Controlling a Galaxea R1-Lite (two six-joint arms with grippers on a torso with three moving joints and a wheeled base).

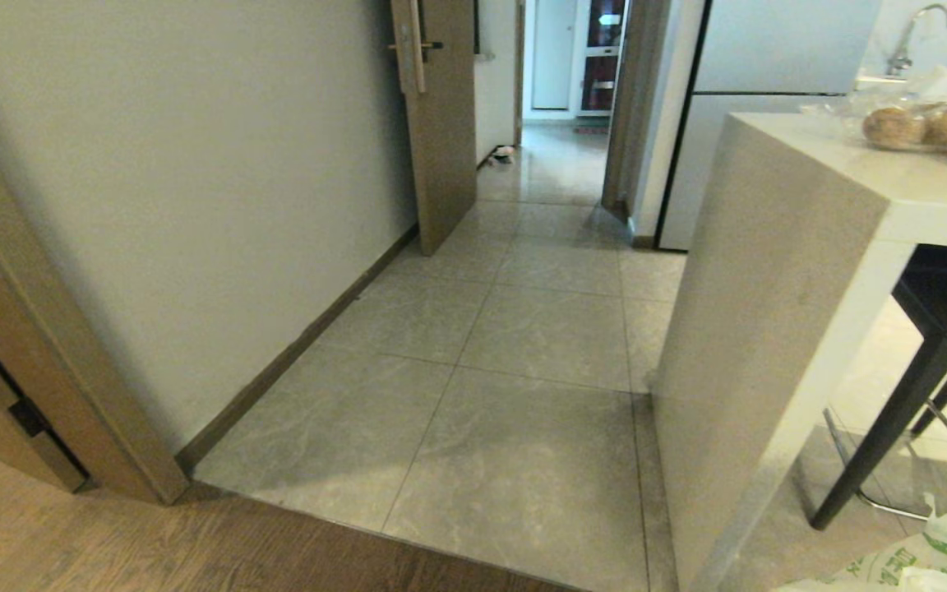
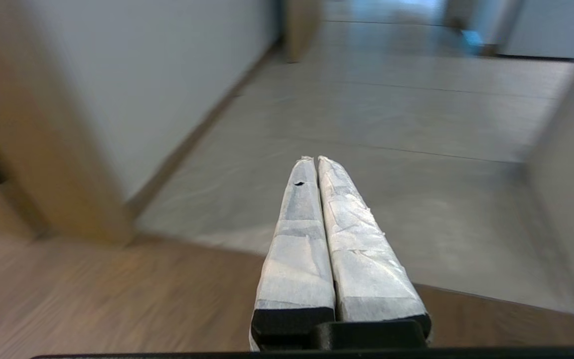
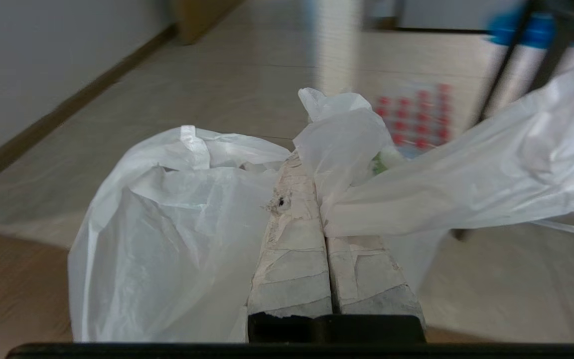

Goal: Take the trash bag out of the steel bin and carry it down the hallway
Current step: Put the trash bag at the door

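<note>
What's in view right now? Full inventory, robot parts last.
trash bag: 1, translucent white with green print, pinched in the right gripper; a corner shows at the head view's lower right
hallway: 1, grey glossy tiles, straight ahead past the wood floor
door: 1, brown, open along the left wall
counter: 1, pale stone, right of the passage
bagged round food: 1 bag, brown contents, on the counter
stool: 1, black, under the counter
fridge: 1, white, behind the counter
left gripper: 1, taped white, shut, empty
right gripper: 1, taped white, shut on the bag
</note>
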